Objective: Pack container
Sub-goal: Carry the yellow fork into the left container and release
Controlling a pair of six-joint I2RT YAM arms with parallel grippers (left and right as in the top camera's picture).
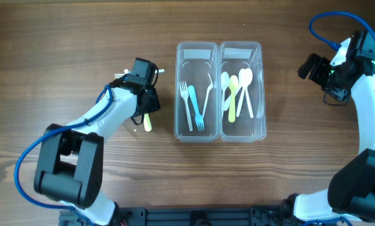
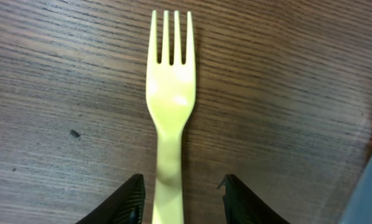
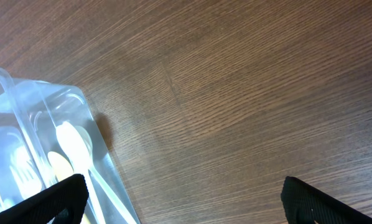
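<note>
Left of the container [image 1: 177,94], the left hand [image 2: 183,193], fingers apart, straddles the yellow fork [image 2: 170,112], tines pointing straight ahead.

No text, labels, brands or numbers readable, none seen on cutlery, containers or arms (all three views checked)

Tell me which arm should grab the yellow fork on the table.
Left. The left gripper hangs open astride the yellow fork; the right gripper sits beyond the containers, away from it.
</note>
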